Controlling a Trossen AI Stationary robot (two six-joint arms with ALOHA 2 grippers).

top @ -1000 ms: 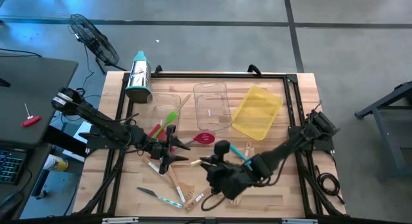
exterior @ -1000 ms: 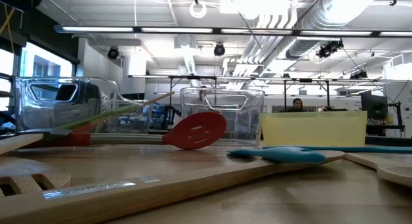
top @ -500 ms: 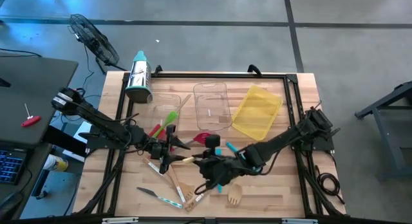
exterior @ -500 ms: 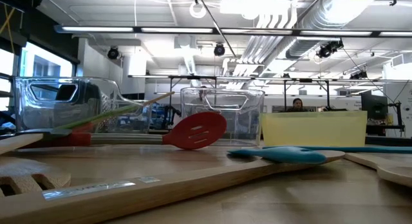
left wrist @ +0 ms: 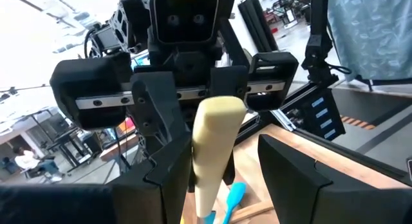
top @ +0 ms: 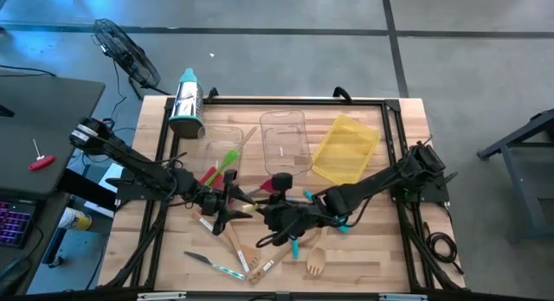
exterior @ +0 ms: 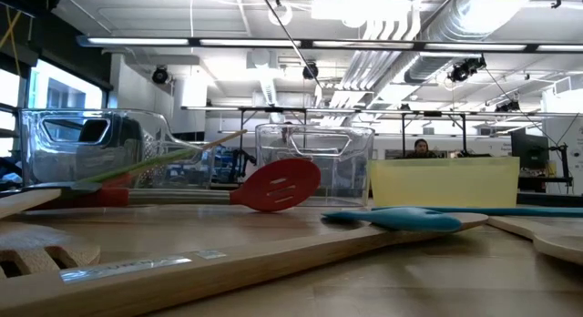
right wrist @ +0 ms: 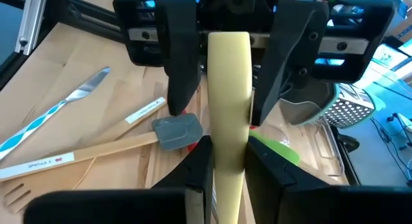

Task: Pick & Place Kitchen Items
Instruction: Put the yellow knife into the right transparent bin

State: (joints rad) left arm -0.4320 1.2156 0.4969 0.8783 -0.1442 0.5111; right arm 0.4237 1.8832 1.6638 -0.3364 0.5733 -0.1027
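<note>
The right pincer [top: 262, 213] grasps a cream-handled utensil [right wrist: 228, 102] whose end sits between the released left pincer [top: 232, 206] fingers.

Light is bright and even, coming from ceiling lamps [exterior: 383, 30] seen in the low view. On the desk [top: 363, 258] shadows are soft and short. In the low view the near wooden handle [exterior: 182, 271] is blurred, and both wrist views show near fingers out of focus.
</note>
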